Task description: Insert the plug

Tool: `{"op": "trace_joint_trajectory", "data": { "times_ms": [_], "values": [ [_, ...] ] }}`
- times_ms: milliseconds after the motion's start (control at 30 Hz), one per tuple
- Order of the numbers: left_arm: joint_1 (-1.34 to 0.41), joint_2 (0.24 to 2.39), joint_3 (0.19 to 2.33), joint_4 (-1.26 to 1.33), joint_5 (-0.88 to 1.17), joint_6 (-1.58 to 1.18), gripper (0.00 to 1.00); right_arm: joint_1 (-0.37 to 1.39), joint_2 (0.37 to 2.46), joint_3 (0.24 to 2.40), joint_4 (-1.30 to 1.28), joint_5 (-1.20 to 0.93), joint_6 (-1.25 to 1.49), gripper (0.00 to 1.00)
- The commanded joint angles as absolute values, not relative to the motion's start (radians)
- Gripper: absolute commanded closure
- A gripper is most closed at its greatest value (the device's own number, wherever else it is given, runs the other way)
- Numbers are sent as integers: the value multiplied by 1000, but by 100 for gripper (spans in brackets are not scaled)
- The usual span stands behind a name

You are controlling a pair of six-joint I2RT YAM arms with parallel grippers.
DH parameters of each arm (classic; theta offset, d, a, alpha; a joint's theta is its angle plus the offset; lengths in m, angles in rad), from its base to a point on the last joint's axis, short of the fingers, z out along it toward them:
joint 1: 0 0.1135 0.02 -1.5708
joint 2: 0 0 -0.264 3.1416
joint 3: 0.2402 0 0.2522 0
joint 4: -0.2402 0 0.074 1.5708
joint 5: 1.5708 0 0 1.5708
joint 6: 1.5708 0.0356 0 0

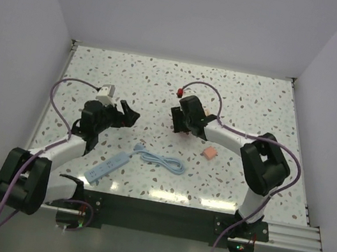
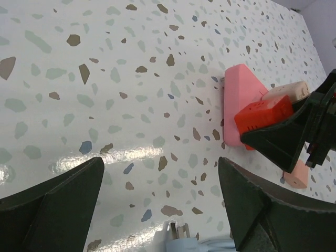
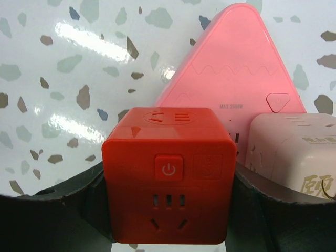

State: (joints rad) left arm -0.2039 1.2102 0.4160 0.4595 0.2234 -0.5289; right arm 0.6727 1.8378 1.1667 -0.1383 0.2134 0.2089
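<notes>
**Red cube in the jaws, plug waiting on the table**

We see the right gripper (image 1: 180, 127) open around the bright red cube (image 3: 168, 184). It is down by the flat pink triangle (image 3: 231, 79), with a pale pink cube (image 3: 294, 157) just beside. The plug (image 1: 209, 152), small and salmon-orange, lies loose on the table (image 1: 256, 102) near the right forearm. The left gripper (image 2: 160, 205) hovers with fingers spread wide, holding nothing. The power strip (image 1: 108, 166) sits near the left arm. We judge the pickup not yet begun. Next the red cube must be left behind, then the plug pinched squarely across its flat sides.
</notes>
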Motion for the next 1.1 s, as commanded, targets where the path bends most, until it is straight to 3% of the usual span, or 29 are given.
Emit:
{"op": "trace_joint_trajectory", "data": {
  "times_ms": [0, 267, 667, 900, 1067],
  "values": [
    [-198, 1169, 411, 431, 179, -499, 5, 667, 1772, 1166, -259, 222, 175, 37],
    [-198, 1155, 397, 416, 179, -494, 4, 667, 1704, 1169, -259, 235, 152, 13],
    [-233, 1008, 318, 428, 100, -459, 4, 667, 1462, 1062, -253, 262, 166, 10],
    [-511, 957, 281, 498, -100, -399, 7, 667, 1224, 838, -117, 349, 222, 7],
    [-768, 1096, 322, 574, -184, -358, 8, 667, 1079, 718, -41, 396, 264, 4]
  ]
}}
